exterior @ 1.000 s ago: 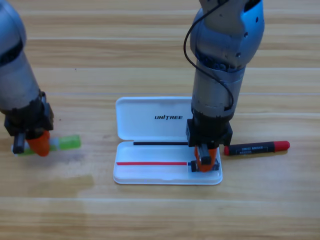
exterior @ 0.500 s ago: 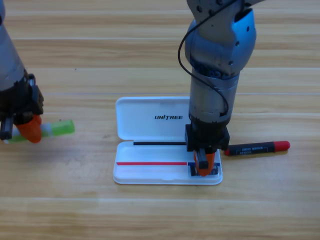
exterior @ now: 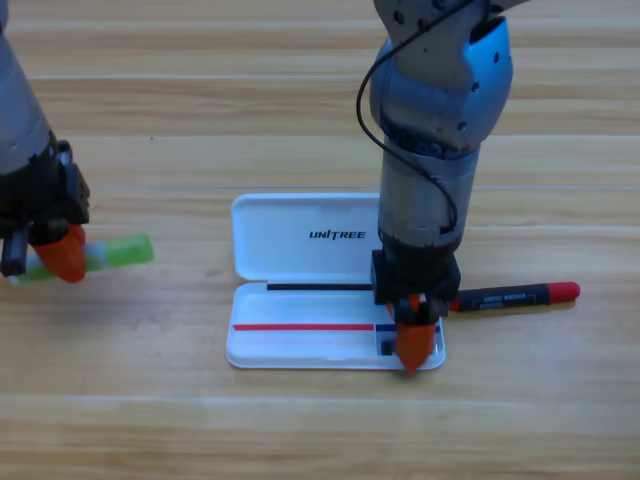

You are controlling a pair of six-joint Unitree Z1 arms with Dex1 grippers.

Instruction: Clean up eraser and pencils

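High view, sole camera: fixed above the wooden table [exterior: 300, 440], looking steeply down. Framing close; the table fills the picture to every edge. Open white case [exterior: 300, 250] sits near centre. Left arm [exterior: 25, 150] enters at the left edge, right arm [exterior: 435, 120] from the top edge.

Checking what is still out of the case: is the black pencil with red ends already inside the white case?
No: the black pencil with red ends lies on the wooden table just right of the white case, outside its rim.
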